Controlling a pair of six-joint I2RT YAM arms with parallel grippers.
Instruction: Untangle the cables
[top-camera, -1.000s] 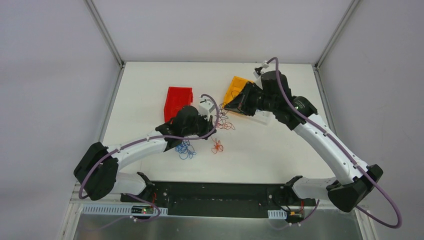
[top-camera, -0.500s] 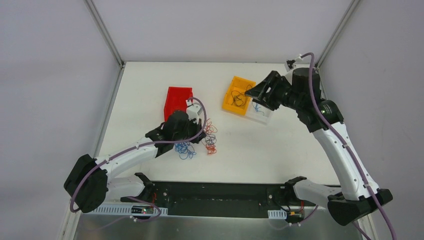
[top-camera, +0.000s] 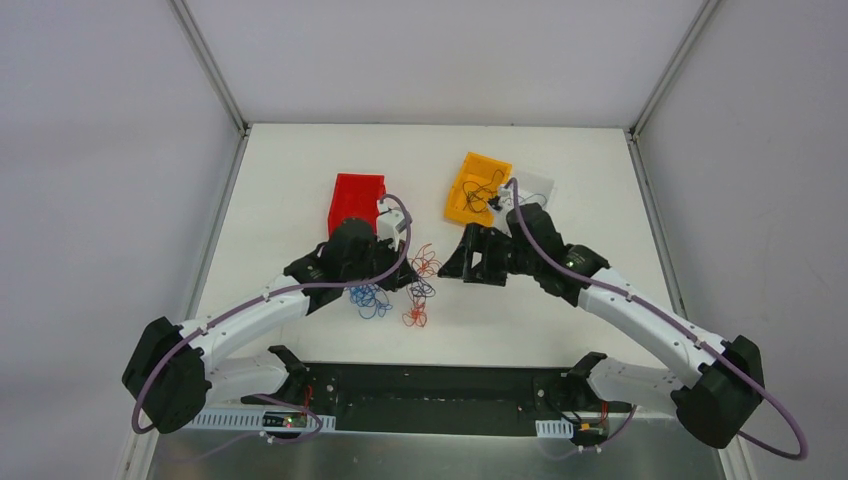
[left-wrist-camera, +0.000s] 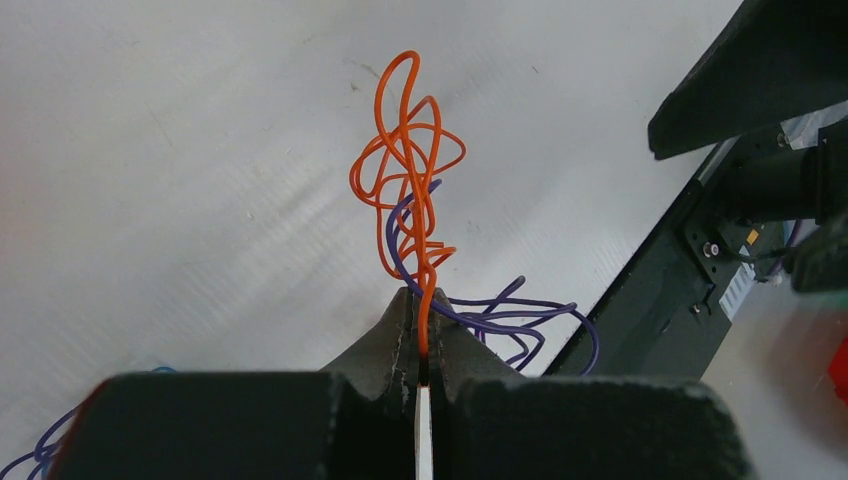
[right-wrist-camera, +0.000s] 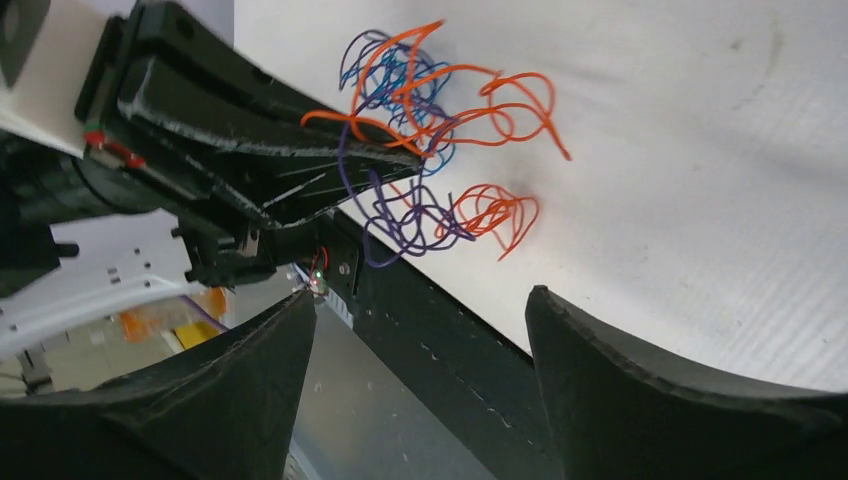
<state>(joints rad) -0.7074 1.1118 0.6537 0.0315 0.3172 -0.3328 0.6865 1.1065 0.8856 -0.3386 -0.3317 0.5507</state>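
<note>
1. The left hand (left-wrist-camera: 420, 305) is clenched on a red cable (left-wrist-camera: 405, 160). The cable rises from between its fingertips in tight, curly loops above the white table (left-wrist-camera: 150, 150).
2. A blue-purple cable (left-wrist-camera: 500, 318) winds around the red strand right at the fingertips and loops off to one side.
3. From the top view, this held knot hangs near the middle of the table, between the two hands.
4. A loose heap of blue cables (top-camera: 370, 300) lies on the table just beside the left hand. A small red bunch (top-camera: 413, 318) lies nearer the front edge.
5. The right hand (right-wrist-camera: 420, 300) is released, with its fingers spread wide and nothing between them. It faces the knot and the left hand and touches neither.
6. A red bin (top-camera: 355, 198) stands behind the left hand.
7. An orange bin (top-camera: 462, 203) stands behind the right hand and has black cables (top-camera: 480, 197) lying in it.
8. A white bin (top-camera: 535, 188) sits just beside the orange one, and I cannot tell what is in it.
</note>
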